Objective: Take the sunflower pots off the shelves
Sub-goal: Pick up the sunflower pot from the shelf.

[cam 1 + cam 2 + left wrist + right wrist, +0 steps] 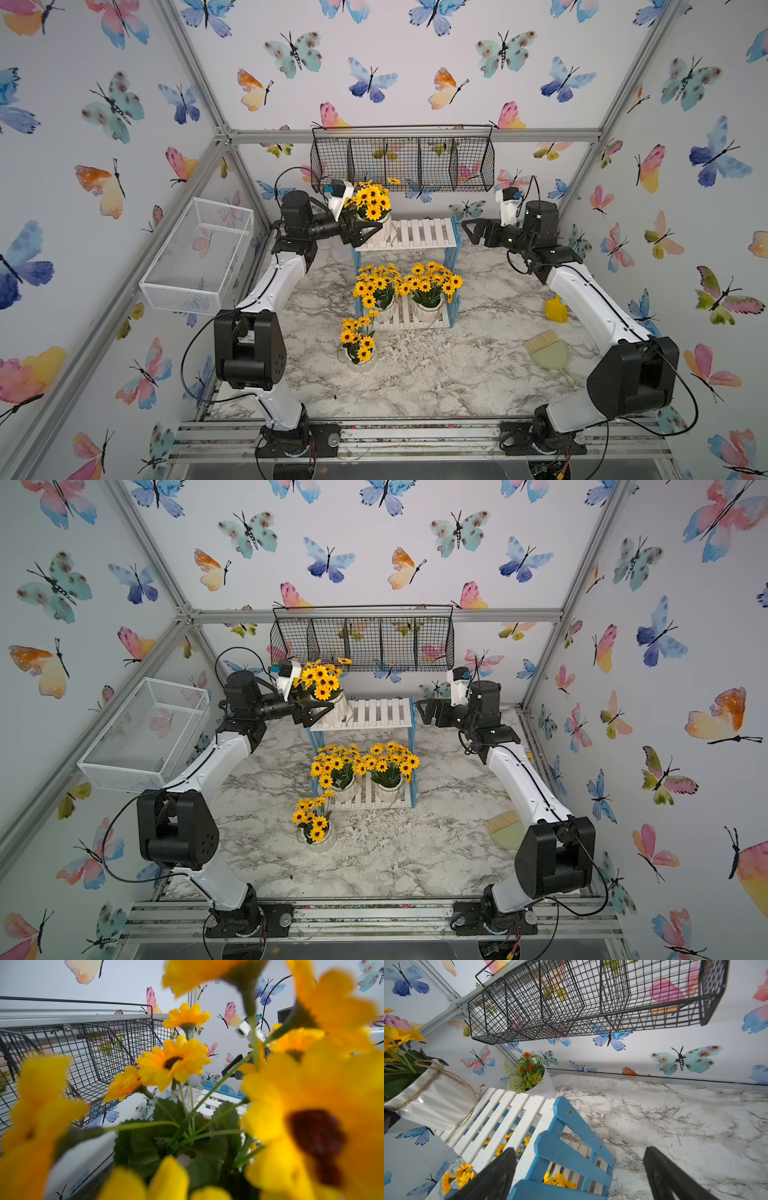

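Observation:
One sunflower pot (380,237) stands at the left end of the shelves' (419,232) top board. My left gripper (372,228) is open, with a jaw on each side of this pot; its blooms (172,1061) fill the left wrist view and hide the fingers. Two more sunflower pots (384,309) (428,309) sit side by side on the lower board. Another pot (359,361) stands on the marble table in front of the rack. My right gripper (471,232) is open and empty at the right end of the top board, just to the right of the blue side frame (571,1147).
A black wire basket (403,162) hangs on the back wall just above the top pot's flowers. A white mesh basket (199,253) hangs on the left wall. A white pot with orange-red flowers (533,1076) stands behind the rack. A yellow object (555,309) and a green brush (548,353) lie at the right.

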